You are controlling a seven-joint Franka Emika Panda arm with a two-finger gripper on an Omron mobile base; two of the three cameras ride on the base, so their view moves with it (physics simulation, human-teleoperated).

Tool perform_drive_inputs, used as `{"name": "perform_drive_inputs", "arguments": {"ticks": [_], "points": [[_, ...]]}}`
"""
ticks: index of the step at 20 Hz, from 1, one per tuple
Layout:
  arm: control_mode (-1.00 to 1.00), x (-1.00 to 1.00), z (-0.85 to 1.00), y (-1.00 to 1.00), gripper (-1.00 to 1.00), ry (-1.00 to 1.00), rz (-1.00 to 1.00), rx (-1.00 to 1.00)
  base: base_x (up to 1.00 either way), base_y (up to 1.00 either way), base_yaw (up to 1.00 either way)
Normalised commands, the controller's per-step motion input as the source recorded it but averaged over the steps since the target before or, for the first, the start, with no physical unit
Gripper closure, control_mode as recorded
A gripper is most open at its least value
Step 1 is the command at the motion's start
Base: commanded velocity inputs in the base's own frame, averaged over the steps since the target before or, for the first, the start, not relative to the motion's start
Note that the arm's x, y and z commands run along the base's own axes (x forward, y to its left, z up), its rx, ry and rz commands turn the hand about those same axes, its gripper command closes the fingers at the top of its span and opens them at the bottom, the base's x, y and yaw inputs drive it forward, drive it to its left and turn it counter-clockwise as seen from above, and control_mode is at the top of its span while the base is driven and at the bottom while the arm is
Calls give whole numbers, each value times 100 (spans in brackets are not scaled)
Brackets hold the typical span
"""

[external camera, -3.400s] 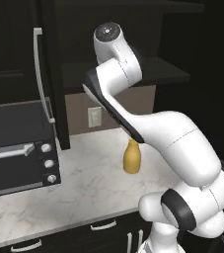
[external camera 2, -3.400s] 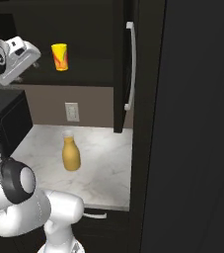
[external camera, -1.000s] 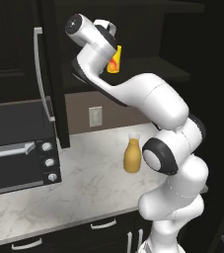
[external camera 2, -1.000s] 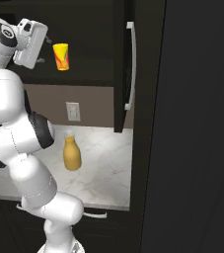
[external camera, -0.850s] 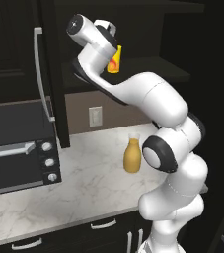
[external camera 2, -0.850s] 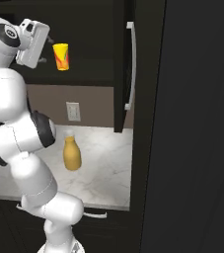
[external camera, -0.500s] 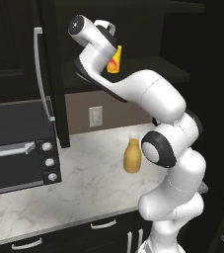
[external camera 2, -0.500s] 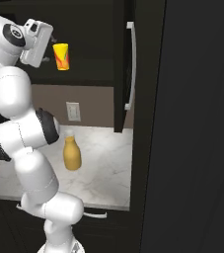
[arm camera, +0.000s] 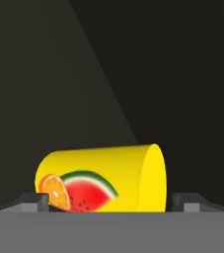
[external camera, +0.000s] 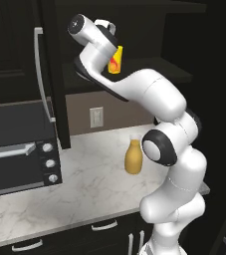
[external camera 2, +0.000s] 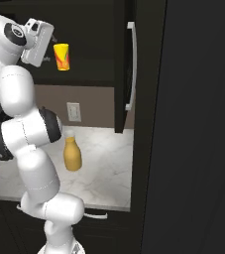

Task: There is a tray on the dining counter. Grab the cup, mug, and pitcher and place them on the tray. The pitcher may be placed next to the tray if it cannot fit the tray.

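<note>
The gripper [arm camera: 106, 202] is raised high on the arm, level with the dark upper cabinet shelf [external camera: 169, 67], and pointed into the open cabinet. In the hand view its two dark fingertips [arm camera: 32, 201] stand spread, one at either side of the cup [arm camera: 103, 179], so the jaws are released and nothing is gripped; whether the tips already touch the cup's wall is hard to judge from this angle. The cup, a yellow tumbler printed with a watermelon slice and an orange slice, sits directly ahead of the gripper and between its fingers; it appears sideways there because the hand is rolled, while the right base view shows the cup [external camera 2: 61, 56] upright on the shelf just beyond the hand. Well below the gripper, the amber pitcher [external camera: 133, 157] stands upright on the white marble counter [external camera: 84, 184], close beside the arm's elbow joint. Farther out to the left of the hand, a black toaster oven [external camera: 17, 149] sits on the same counter under a tall cabinet door with a long silver handle [external camera: 42, 74]
</note>
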Motion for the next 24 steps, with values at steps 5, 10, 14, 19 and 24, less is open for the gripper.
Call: {"name": "perform_drive_inputs", "arguments": {"ticks": [5,10,14,19,24], "points": [[-100,20,0,0,-100,0,0,0,0,0,0],[-100,8,0,-3,-100,1,0,0,0,0,0],[-100,3,-2,-7,-100,3,0,0,0,0,0],[-100,3,-3,-8,-100,7,0,0,0,0,0],[-100,0,-8,-8,-100,10,0,0,0,0,0]]}}
